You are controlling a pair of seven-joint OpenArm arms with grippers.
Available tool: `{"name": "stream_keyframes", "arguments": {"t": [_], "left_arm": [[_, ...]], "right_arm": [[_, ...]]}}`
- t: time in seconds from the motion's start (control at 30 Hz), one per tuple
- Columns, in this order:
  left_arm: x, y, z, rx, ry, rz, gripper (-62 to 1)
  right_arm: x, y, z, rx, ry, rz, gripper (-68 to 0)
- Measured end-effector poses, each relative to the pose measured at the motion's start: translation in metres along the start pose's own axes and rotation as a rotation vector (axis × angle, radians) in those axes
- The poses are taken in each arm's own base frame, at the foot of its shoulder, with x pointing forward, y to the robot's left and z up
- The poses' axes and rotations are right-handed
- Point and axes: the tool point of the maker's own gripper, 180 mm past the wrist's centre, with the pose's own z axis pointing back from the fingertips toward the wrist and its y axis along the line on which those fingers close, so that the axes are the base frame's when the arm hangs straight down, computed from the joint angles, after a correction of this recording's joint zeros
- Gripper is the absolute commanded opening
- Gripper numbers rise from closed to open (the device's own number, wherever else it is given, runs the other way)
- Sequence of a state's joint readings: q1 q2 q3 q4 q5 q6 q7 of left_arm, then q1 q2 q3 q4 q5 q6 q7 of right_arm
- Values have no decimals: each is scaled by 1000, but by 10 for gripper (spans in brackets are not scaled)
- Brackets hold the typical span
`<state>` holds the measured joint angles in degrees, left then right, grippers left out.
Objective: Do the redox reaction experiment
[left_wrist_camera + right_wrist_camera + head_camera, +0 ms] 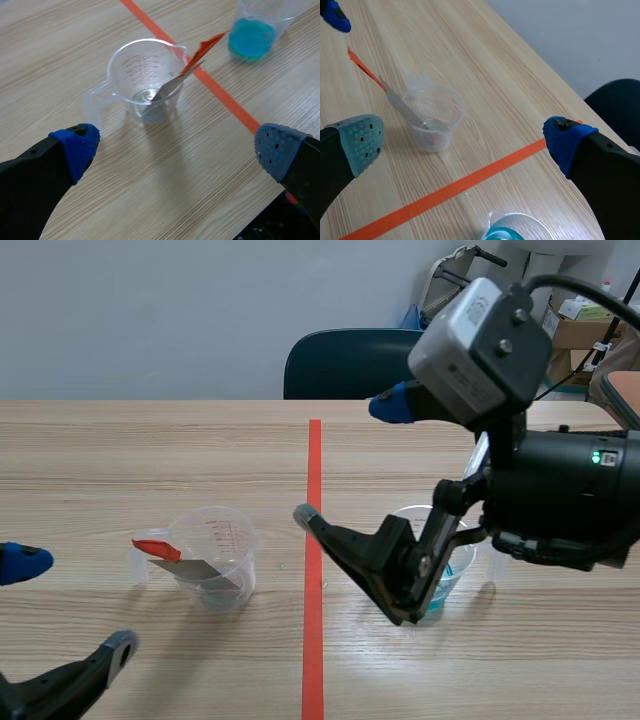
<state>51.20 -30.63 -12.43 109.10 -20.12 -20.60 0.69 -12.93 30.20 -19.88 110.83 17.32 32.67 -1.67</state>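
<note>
Cup holds strip, beaker holds blue liquid

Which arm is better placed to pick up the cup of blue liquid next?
Right, probably. The right gripper, open, hangs close by the cup of blue liquid; the left gripper, also open, faces the cup with the metal strip, across the tape line.

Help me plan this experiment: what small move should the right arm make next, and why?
Probably move the right claw left, toward the metal strip: it stands open, the cup of blue liquid ungripped beneath it, and the metal strip leans in the other cup.
</note>
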Motion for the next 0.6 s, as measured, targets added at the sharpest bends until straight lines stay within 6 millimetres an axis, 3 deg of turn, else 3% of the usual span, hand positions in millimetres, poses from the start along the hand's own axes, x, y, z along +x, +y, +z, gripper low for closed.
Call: {"name": "stream_keyframes", "arguments": {"t": [0.3,0.6], "left_arm": [[-13,8,35,43,26,-23,14],[-20,-22,66,-27,6,16,14]], "right_arm": [[-4,22,-30,126,-6,10,4],[-18,44,-65,217,17,12,4]]}}
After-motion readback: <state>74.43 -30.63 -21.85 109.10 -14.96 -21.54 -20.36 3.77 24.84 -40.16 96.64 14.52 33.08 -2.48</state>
